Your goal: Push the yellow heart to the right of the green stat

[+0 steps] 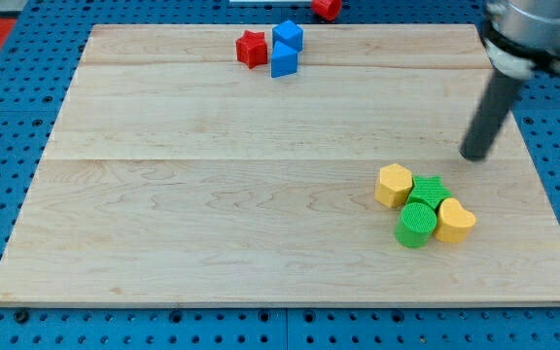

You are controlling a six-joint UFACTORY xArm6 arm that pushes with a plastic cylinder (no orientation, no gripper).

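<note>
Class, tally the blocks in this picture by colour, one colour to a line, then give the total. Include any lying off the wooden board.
Red: 2, a star on the board and a block off its top edge
Blue: 2
Yellow: 2, hexagon, heart
Green: 2, star, cylinder
Total: 8

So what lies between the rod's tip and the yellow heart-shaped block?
Only bare wooden board in the camera view: my tip sits toward the view's top of the yellow heart block, nothing between.
</note>
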